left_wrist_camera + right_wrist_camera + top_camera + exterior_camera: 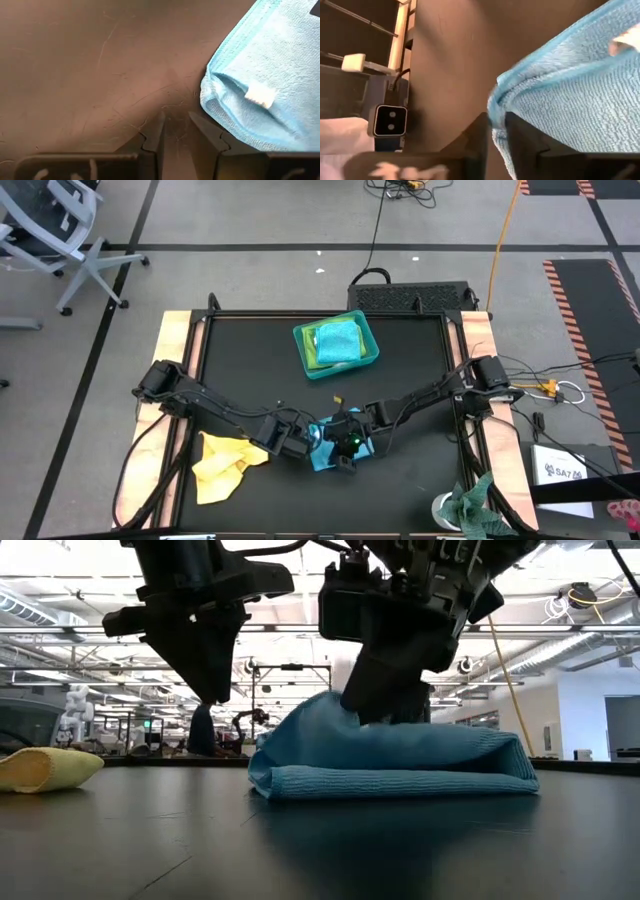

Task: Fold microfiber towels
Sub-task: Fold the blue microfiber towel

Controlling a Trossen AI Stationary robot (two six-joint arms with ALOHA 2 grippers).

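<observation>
Two arms, four towels, one tray, one rag.

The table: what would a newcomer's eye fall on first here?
Probably the light blue towel, folded at the near middle of the table, with both hands meeting over it; the right hand has its edge between its fingers. Next, the teal tray of towels farther back, and the yellow towel lying crumpled at near left.

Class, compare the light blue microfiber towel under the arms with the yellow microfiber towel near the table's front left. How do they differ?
The light blue microfiber towel lies folded into a neat layered pad; the yellow microfiber towel lies crumpled and spread out. The blue one has the right pincer around its edge and the left pincer beside it; the yellow one lies untouched. Both are soft cloths resting on the black table.
</observation>
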